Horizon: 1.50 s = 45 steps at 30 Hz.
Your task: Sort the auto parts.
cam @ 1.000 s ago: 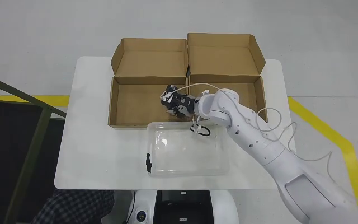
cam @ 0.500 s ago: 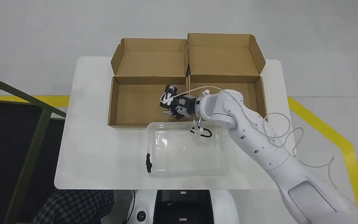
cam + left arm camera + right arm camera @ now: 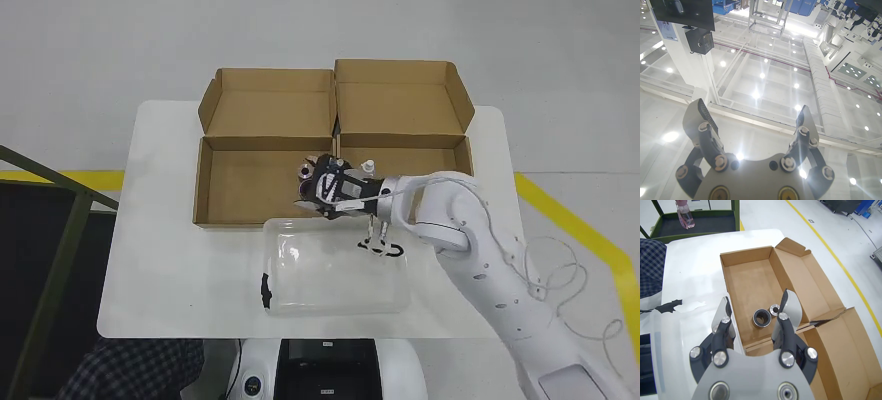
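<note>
Ring (image 3: 762,318) and cap (image 3: 774,309) in left box (image 3: 240,188), right box (image 3: 440,160) beside, bin (image 3: 330,290) before

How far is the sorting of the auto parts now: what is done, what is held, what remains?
Done: a short dark metal sleeve and a small silver round part lie in the left brown cardboard box. In hand: nothing; the right claw is open over that box, the left claw open too. Left: no more parts lie in the clear plastic tray.
</note>
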Tool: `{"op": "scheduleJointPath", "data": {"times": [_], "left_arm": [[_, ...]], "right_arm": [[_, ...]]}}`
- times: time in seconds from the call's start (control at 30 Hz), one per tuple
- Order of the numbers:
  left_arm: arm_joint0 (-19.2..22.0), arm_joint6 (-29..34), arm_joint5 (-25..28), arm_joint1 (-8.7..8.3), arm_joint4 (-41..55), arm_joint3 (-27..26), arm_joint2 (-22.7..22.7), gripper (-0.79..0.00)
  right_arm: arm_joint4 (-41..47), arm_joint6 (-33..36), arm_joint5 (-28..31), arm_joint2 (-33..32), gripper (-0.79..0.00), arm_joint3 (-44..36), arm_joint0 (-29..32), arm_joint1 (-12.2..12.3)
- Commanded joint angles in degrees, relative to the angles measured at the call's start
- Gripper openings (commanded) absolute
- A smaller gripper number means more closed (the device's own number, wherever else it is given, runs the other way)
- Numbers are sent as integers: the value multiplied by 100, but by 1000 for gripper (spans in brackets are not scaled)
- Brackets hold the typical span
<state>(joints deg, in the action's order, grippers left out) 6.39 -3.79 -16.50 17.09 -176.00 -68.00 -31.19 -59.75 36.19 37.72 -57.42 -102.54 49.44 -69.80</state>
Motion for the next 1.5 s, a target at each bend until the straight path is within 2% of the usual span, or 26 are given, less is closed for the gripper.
{"op": "scheduleJointPath", "data": {"times": [0.0, 0.27, 0.3, 0.4, 0.7, 1.0, 1.47], "left_arm": [[0, 0, 0, 0, 0, 0, 0, 0], [0, 0, 0, 0, 0, 0, 0, 0], [0, 0, 0, 0, 0, 0, 0, 0], [0, 0, 0, 0, 0, 0, 0, 0], [0, 0, 0, 0, 0, 0, 0, 0], [0, 0, 0, 0, 0, 0, 0, 0], [0, 0, 0, 0, 0, 0, 0, 0]], "right_arm": [[82, -86, 85, -250, -265, -137, 202, 56], [102, -685, 344, -1263, -222, -476, 958, 259], [93, -842, 381, -1404, -188, -493, 1068, 281], [-44, -1311, 457, -1828, 0, -528, 1425, 346], [-485, -2589, 514, -2853, 0, -527, 2388, 480], [-736, -3535, 323, -3727, 0, -426, 3318, 560], [-1009, -4657, 89, -4557, 0, -256, 4514, 602]]}}
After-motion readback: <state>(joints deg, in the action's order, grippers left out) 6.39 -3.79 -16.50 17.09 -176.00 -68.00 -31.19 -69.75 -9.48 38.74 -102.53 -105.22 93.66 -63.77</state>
